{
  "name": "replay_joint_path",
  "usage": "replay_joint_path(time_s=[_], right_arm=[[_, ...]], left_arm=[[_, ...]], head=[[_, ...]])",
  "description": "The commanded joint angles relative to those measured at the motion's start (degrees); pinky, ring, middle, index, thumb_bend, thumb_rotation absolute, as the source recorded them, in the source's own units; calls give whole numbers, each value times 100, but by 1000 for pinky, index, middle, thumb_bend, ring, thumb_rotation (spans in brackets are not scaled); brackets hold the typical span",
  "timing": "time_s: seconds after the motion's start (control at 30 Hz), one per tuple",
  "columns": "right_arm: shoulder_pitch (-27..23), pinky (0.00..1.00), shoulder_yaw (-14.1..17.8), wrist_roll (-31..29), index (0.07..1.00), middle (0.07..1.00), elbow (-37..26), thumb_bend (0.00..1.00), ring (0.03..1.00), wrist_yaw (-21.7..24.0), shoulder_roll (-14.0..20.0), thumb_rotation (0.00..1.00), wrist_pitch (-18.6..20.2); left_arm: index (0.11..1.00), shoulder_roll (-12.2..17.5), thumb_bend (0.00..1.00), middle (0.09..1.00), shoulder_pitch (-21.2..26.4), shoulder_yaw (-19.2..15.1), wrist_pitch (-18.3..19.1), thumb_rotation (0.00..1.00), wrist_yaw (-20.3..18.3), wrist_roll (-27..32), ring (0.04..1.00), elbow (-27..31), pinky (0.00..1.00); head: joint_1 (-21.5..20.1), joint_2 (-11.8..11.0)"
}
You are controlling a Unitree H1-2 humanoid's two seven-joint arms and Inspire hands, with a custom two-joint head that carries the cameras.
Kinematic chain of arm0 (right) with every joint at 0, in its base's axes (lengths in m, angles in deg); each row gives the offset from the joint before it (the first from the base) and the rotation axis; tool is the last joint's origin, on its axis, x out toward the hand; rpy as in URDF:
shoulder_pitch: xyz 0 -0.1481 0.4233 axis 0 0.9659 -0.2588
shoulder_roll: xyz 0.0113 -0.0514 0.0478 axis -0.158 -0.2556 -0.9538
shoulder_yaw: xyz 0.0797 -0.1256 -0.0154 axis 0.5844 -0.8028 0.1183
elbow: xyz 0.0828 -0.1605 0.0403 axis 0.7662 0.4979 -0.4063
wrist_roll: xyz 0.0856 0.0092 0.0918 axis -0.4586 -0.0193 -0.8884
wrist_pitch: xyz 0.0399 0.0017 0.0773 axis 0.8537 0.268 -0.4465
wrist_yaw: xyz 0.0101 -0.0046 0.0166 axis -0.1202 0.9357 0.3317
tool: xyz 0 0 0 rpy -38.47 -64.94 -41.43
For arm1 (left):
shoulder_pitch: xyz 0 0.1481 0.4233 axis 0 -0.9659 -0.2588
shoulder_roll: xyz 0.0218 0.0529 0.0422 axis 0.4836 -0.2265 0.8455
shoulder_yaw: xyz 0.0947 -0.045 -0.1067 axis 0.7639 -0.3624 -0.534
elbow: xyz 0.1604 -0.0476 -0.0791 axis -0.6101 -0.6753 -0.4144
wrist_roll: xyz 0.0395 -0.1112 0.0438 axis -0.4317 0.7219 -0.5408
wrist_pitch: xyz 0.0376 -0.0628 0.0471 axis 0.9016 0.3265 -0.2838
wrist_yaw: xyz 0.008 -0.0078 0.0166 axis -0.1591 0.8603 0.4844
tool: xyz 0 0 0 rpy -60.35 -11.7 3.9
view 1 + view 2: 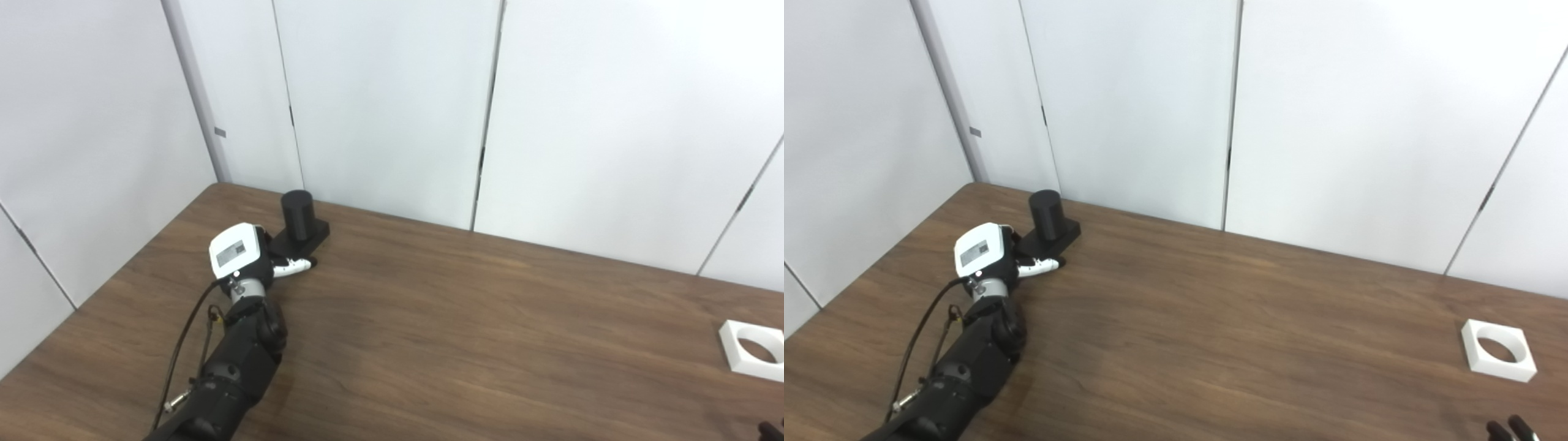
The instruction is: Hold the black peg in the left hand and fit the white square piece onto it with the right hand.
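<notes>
The black peg [297,214] stands upright on its black square base at the far left of the table, near the wall. My left hand [242,251] lies right at the base's near side. Its white back faces the camera and its thumb [295,267] stretches along the front of the base; its fingers are hidden, so I cannot tell whether it grips the base. The white square piece [1497,370], with a round hole, lies flat at the far right. Only the fingertips of my right hand [1510,429] show at the bottom right corner, a little nearer than the piece and apart from it.
The brown wooden table [465,331] ends at white wall panels [392,110] behind and on the left. A black cable [184,343] runs along my left forearm.
</notes>
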Motion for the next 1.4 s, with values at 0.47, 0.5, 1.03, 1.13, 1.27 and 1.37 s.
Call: replay_joint_path(time_s=[0.47,0.5,1.03,1.13,1.27,1.37], right_arm=[[-14,1000,-70,-208,943,921,180,731,970,230,-20,865,-188],[-8,1000,-69,-210,945,923,135,726,975,217,-39,866,-111],[25,1000,-103,25,977,934,-97,661,989,74,-161,910,101],[37,1000,-117,-18,986,939,-133,634,999,68,-187,910,131],[55,1000,-172,96,999,947,-267,594,1000,31,-222,910,173],[78,1000,-234,105,1000,949,-416,550,1000,-5,-234,902,267]], left_arm=[[481,90,519,706,-535,366,-33,53,-154,171,783,1057,810],[481,78,519,709,-651,423,-17,52,-195,132,785,1253,821],[485,-412,515,692,-2172,1096,56,56,-1155,-264,766,4270,814],[486,-488,512,710,-2422,1163,-41,58,-1385,-227,780,4690,813],[487,-560,514,719,-2795,1241,-272,53,-1691,-116,782,5132,751],[488,-594,514,721,-3056,1358,-383,52,-1914,-170,739,5408,660]], head=[[-154,-63],[-179,-54],[-535,145],[-614,201],[-746,317],[-892,420]])
